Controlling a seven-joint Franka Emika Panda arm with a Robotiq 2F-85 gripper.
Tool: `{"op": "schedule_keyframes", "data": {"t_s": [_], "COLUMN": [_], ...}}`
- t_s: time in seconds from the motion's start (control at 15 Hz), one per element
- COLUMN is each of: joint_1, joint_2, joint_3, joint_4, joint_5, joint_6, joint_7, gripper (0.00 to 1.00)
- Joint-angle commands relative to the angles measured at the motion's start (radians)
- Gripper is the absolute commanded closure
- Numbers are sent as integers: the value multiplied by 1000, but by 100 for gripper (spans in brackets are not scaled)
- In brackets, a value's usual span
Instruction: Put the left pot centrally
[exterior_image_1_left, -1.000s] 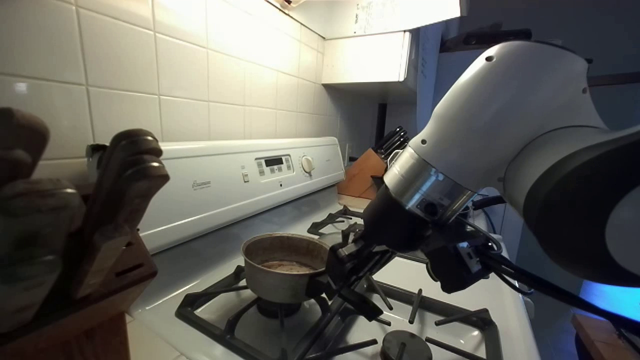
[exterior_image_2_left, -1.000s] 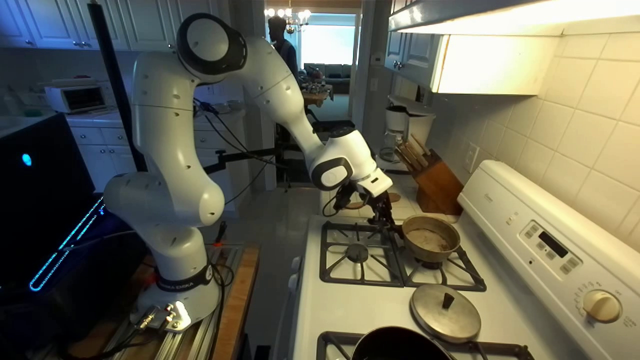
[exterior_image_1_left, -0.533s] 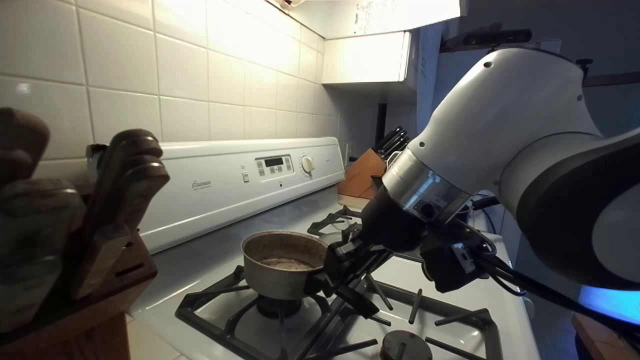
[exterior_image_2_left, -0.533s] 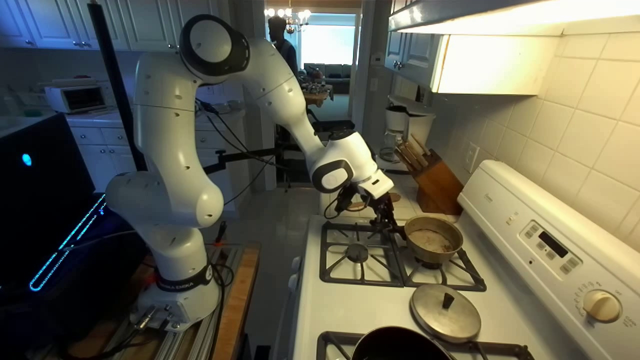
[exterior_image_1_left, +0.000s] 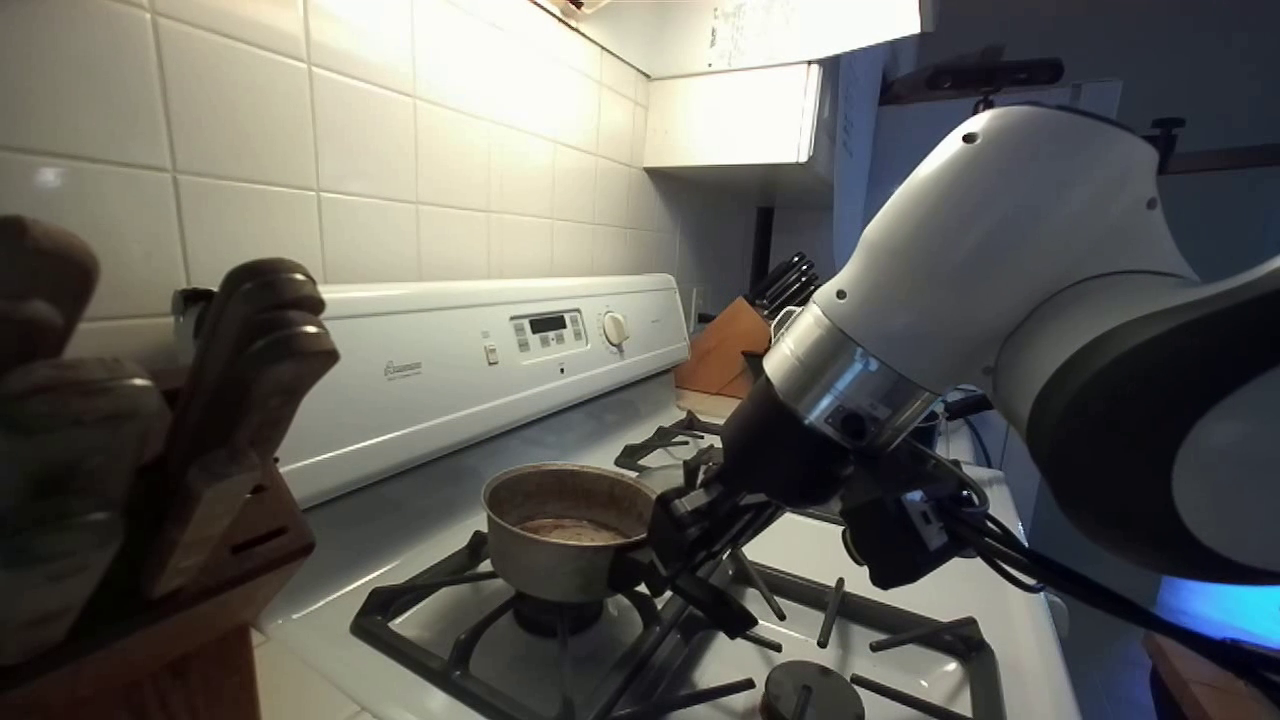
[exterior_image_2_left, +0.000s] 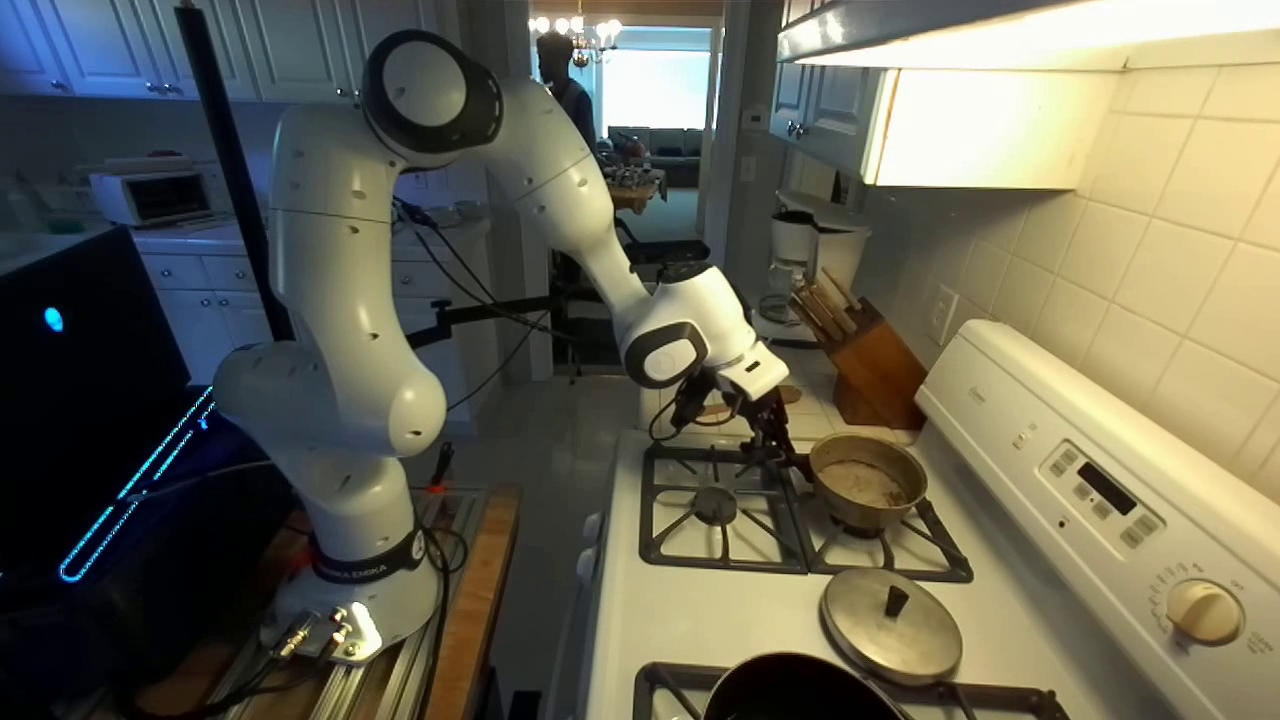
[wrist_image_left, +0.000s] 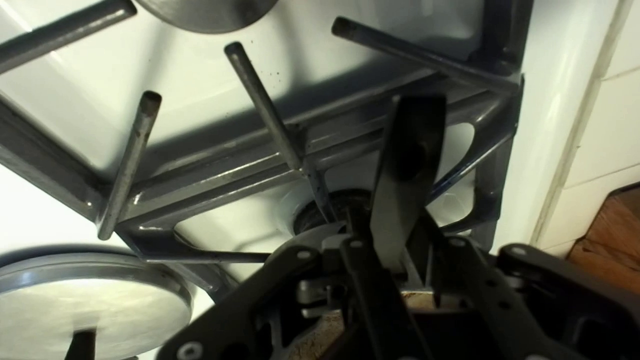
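Note:
The left pot, a small steel saucepan with a beige-brown inside, shows in both exterior views (exterior_image_1_left: 545, 565) (exterior_image_2_left: 868, 512). It is upright over the back burner; I cannot tell whether its base touches the grate. Its dark straight handle (exterior_image_1_left: 718, 606) points toward the stove's front. My gripper (exterior_image_1_left: 668, 560) is shut on this handle close to the pot wall; it also shows in an exterior view (exterior_image_2_left: 778, 448). In the wrist view the handle (wrist_image_left: 406, 170) passes between my fingers (wrist_image_left: 391, 232), and they hide most of the pot's inside.
A round metal lid (exterior_image_2_left: 885, 632) lies mid-stove, also in the wrist view (wrist_image_left: 95, 310). A black pot (exterior_image_2_left: 800, 690) stands on the near grate. The front burner (exterior_image_2_left: 715, 506) is beside the gripper. The back panel (exterior_image_2_left: 1060, 480) and a knife block (exterior_image_2_left: 876, 368) stand close to the pot.
My gripper and the pot have moved together slightly toward the stove's back panel, mostly in the first half second. The gripper has stayed on the handle.

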Motion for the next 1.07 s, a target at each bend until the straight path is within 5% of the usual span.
{"op": "schedule_keyframes", "data": {"t_s": [0.0,0.13,0.53,0.8,1.0], "joint_1": [-22,-25,7,147,340], "joint_2": [-32,-37,-28,5,-66], "joint_3": [15,15,-26,-208,-473], "joint_4": [19,22,25,54,142], "joint_5": [-3,-3,-5,3,33], "joint_6": [38,50,52,26,-161], "joint_7": [-6,-7,-9,2,-23], "gripper": [49,44,3,0,0]}}
